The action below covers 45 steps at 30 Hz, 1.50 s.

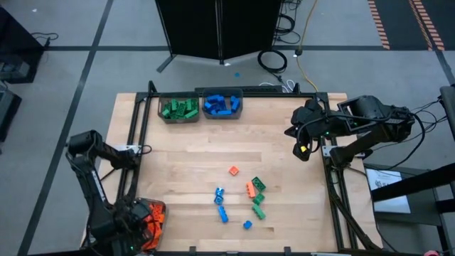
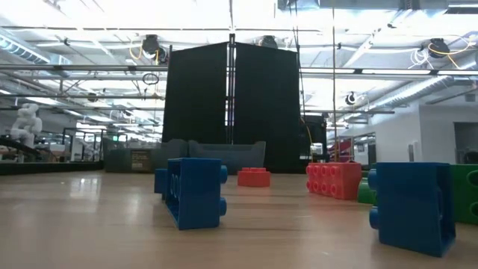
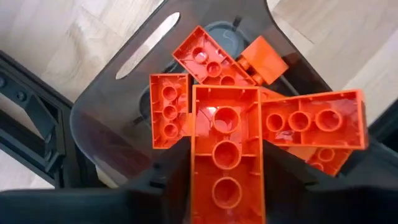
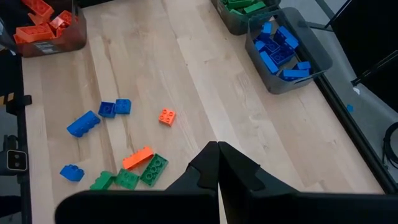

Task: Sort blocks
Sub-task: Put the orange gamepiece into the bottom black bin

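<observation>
Blocks sorted by colour, with the left gripper over the orange bin at the table's 7 o'clock corner.

A long orange brick sits between its part-open fingers, studs-side hollow facing the camera; whether it is gripped, I can't tell. Loose blocks wait at centre toward 5 o'clock: blue, green, orange. Out at 3 o'clock the right gripper hangs pinched together, empty. Farthest off, at 11 to 12 o'clock, stand the green bin and blue bin.
</observation>
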Available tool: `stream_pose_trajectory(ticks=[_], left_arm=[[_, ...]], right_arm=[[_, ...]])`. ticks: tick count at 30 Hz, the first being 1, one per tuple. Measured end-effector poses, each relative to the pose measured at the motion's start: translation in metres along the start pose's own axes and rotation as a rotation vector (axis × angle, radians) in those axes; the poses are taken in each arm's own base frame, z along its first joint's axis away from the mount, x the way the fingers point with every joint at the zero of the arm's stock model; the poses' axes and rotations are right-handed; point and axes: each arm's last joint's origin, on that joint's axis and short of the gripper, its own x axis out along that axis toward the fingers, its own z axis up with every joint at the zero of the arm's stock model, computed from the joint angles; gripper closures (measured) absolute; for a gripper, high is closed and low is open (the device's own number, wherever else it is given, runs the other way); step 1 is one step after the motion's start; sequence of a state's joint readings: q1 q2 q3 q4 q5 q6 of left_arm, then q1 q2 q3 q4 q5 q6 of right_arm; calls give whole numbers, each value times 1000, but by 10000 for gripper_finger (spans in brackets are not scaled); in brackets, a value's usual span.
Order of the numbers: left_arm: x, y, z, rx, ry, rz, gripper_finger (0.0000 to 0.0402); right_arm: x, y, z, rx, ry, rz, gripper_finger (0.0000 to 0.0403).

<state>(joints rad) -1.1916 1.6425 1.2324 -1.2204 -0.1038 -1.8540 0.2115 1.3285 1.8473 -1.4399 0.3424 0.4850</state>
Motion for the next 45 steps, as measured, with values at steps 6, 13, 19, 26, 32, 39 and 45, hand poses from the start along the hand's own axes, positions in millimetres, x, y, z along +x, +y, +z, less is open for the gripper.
stream_pose_trajectory(ticks=[6, 13, 19, 26, 32, 39, 45], left_arm=[[2, -1, 1, -6, 5, 10, 120], [-2, -9, 25, -114, -4, -67, 86], [-21, -4, 85, -266, -386, -209, 92], [-15, 0, 169, -202, -710, -67, 92], [11, -10, 238, -158, -796, 3, 92], [56, -29, 291, -113, -843, -13, 92], [96, -40, 308, -134, -841, -14, 92]], right_arm=[[0, 0, 0, 0, 0, 0, 403], [0, 0, 0, 0, 0, 0, 403], [0, 0, 0, 0, 0, 0, 403], [0, 0, 0, 0, 0, 0, 403], [0, 0, 0, 1, 0, 0, 403], [0, 0, 0, 1, 2, 3, 403], [0, 0, 0, 1, 3, 3, 403]])
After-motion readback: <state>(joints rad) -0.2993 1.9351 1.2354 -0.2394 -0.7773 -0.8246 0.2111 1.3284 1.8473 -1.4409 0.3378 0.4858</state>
